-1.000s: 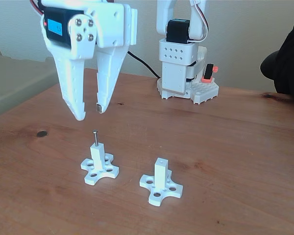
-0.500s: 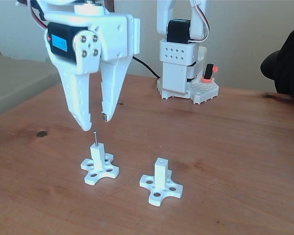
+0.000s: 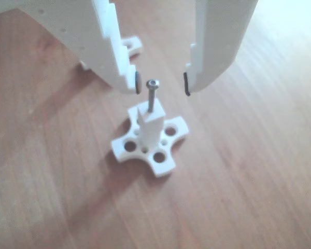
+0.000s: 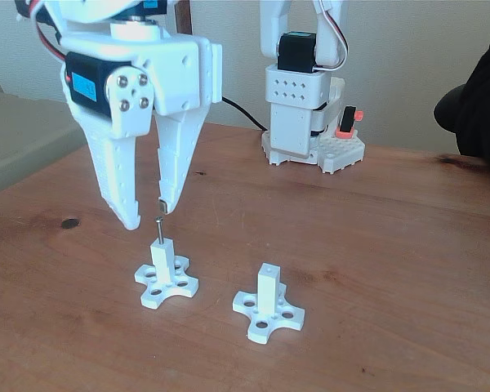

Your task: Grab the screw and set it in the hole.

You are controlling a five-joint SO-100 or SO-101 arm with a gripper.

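The thin silver screw (image 3: 152, 96) stands upright in the hole at the tip of a white square post (image 3: 151, 124) with a cross-shaped base (image 3: 160, 155). My gripper (image 3: 161, 84) is open, one fingertip on each side of the screw's head with small gaps, closer on the left. In the fixed view the gripper (image 4: 148, 214) hangs over the left post (image 4: 163, 257), and the screw (image 4: 158, 229) rises to just below the right fingertip. A second white post (image 4: 267, 290) to the right shows an empty hole (image 4: 267, 268) at its tip.
The arm's white base (image 4: 302, 114) stands at the back of the wooden table (image 4: 392, 269). A dark knot (image 4: 69, 223) marks the wood at left. A person's dark sleeve (image 4: 478, 98) enters at the right edge. A grey surface (image 4: 24, 139) lies beyond the table's left side.
The gripper has come down and shifted slightly left, so its open fingertips now flank the screw's head. The screw and both posts have not moved.
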